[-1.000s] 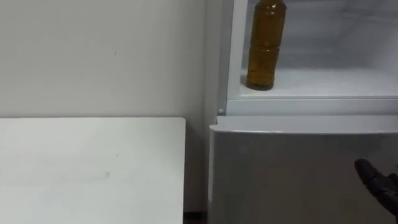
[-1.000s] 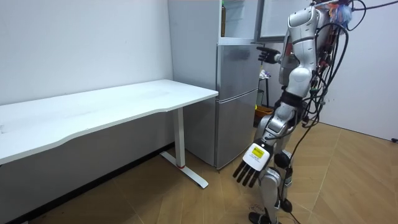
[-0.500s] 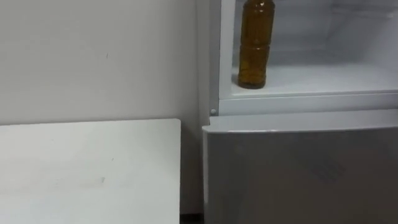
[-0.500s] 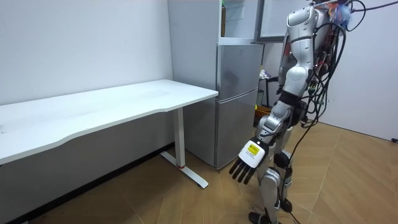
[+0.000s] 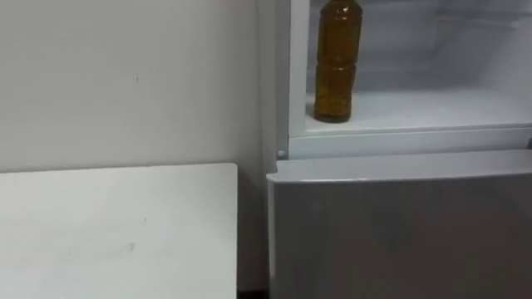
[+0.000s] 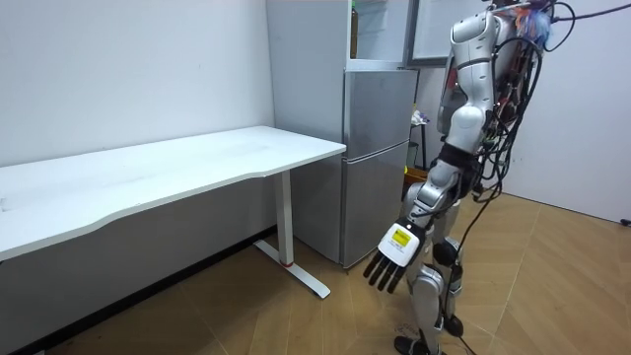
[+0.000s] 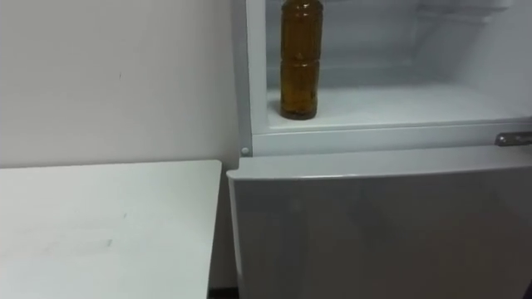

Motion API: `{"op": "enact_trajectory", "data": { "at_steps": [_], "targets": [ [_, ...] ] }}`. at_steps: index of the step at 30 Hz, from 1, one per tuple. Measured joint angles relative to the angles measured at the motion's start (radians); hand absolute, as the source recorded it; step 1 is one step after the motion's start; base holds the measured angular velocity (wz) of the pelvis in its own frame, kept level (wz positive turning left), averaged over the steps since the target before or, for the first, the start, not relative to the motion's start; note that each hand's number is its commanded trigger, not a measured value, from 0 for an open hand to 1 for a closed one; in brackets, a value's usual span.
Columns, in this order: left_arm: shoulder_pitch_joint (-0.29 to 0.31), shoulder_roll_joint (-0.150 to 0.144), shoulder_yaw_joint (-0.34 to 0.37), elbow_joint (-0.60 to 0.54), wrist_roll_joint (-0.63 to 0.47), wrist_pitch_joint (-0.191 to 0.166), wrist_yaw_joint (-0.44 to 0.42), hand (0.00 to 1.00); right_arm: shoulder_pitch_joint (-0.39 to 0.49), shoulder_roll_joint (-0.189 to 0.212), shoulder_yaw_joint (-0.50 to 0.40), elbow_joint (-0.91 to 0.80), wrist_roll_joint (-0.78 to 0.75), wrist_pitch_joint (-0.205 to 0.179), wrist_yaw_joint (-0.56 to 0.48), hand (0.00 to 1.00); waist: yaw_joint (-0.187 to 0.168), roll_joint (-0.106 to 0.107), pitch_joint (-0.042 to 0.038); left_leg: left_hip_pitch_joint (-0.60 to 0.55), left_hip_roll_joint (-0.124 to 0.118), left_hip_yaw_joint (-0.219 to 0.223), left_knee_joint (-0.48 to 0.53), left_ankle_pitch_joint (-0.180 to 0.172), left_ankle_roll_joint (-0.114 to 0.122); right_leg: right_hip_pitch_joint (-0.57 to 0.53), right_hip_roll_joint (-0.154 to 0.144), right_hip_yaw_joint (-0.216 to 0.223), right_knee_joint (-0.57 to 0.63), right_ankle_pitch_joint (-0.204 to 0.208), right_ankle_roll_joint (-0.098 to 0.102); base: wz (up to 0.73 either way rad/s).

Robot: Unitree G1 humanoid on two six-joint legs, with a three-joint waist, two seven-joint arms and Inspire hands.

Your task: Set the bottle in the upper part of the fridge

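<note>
From my station I count one bottle (image 5: 335, 62), and it is already in the upper fridge (image 5: 432, 108). It stands upright on the white floor of the open compartment, far left, close to the left wall and a little back from the front lip. It is filled with amber-brown liquid, and its top runs off the upper edge of both eye views, so I cannot see the cap. Nothing is touching it. Below the compartment is one shut lower door (image 5: 399, 232), grey and plain, which takes up the near right of the scene. To the left is one white table (image 5: 116, 232), its right edge just beside the fridge with a narrow dark gap between them and a bare pale wall behind. The room view shows the robot standing upright on the wooden floor in front of the fridge, facing it, with the table stretching away to the room view's left on a white leg. I can read one hand there: the left hand (image 6: 394, 261) hangs low beside the robot's leg, well apart from the fridge and the bottle. Its fingers are released, straight and pointing down (the yellow-and-white tag on its back is towards the camera), and it holds nothing.
</note>
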Motion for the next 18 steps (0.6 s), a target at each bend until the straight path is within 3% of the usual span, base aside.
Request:
{"op": "enact_trajectory", "data": {
  "at_steps": [9, 18],
  "targets": [
    [-0.001, -0.008, 0.005, -0.004, -0.005, 0.009, -0.017, 0.0, 0.0, 0.02, -0.054, 0.06, 0.032, 0.018, 0.009, 0.0, -0.012, 0.005, -0.0007, 0.019, -0.002, 0.003, -0.002, -0.001, 0.001, 0.003, -0.005, 0.006, 0.006, -0.008, 0.001, -0.02],
    [0.005, 0.0, 0.055, -0.043, -0.012, 0.008, -0.053, 0.0, -0.017, 0.016, -0.163, -0.041, 0.187, 0.016, -0.028, 0.0, -0.022, -0.004, -0.0032, 0.015, -0.003, 0.006, -0.005, -0.002, 0.0, -0.012, -0.003, 0.018, 0.021, -0.016, 0.001, -0.02]
  ]
}}
